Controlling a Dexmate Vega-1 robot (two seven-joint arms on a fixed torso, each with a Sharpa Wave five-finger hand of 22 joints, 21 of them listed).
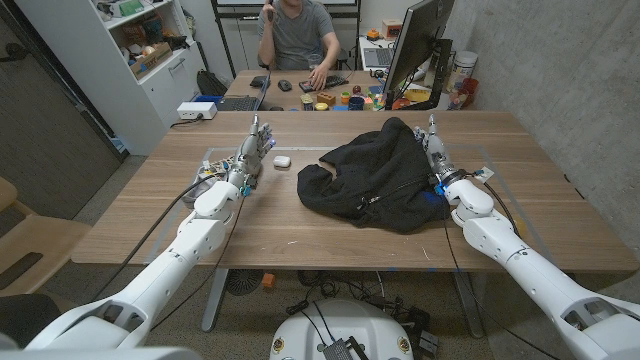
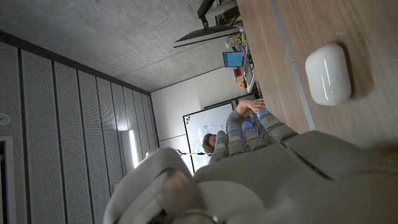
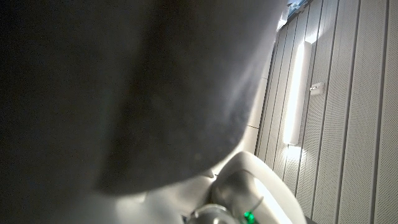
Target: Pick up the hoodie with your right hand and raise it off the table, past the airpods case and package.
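The left hand [image 1: 249,157] is held on its edge above the wooden table [image 1: 150,225], fingers [image 1: 259,132] reaching away from the robot and holding nothing; in the left wrist view the same hand [image 2: 261,168] shows its pale back with the fingers [image 2: 249,127] straight and close together; just beside it on the table lies the white airpods case [image 1: 281,159] (smooth and rounded in the left wrist view [image 2: 328,73], with no writing that can be read on it); further right the black hoodie [image 1: 370,175] lies crumpled in a heap on the table, well apart from the case; the right hand [image 1: 437,160] is upright at the hoodie's right edge, fingertips [image 1: 431,125] above the cloth and the palm side against it, but whether the fingers grip the fabric cannot be told; in the right wrist view the hoodie [image 3: 124,87] is a dark blur pressed close to the lens; a person [image 1: 297,35] sits at a desk behind the table.
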